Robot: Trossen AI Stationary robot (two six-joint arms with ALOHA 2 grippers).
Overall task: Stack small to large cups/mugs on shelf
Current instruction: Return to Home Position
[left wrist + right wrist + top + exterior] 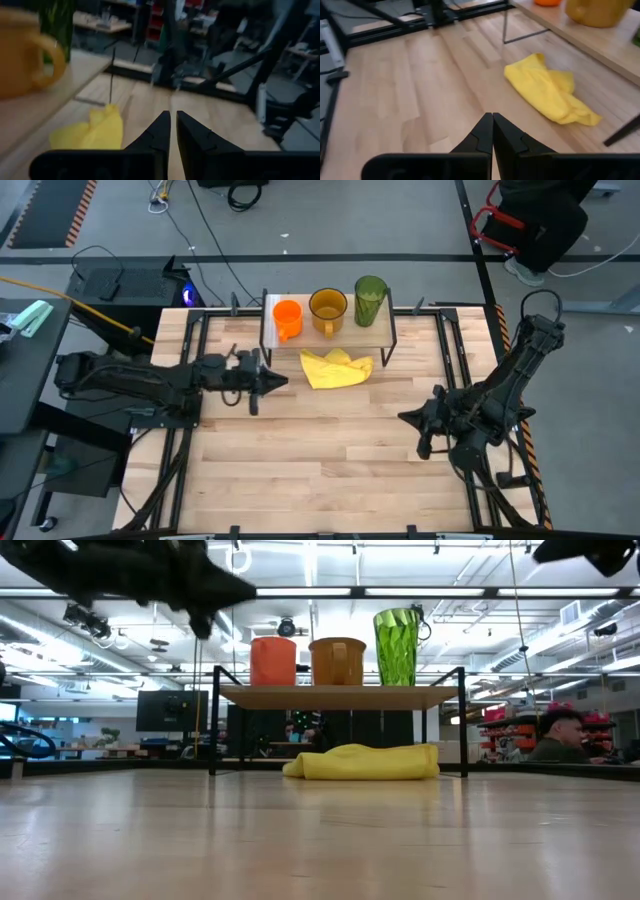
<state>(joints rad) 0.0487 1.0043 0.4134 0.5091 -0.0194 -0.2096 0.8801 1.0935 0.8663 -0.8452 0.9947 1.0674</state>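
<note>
A: Overhead, just above dead centre: a crumpled yellow cloth (336, 368), lying on the slatted wooden tabletop (330, 450).
B: Top of the frame, black cables (240, 194) trail over the grey floor, and there's a red frame (492, 220) at upper right.
A: At table level, a person (560, 735) sits at the right edge, a dark monitor (172, 710) stands at left, and light strips (420, 592) run across the top.
</note>
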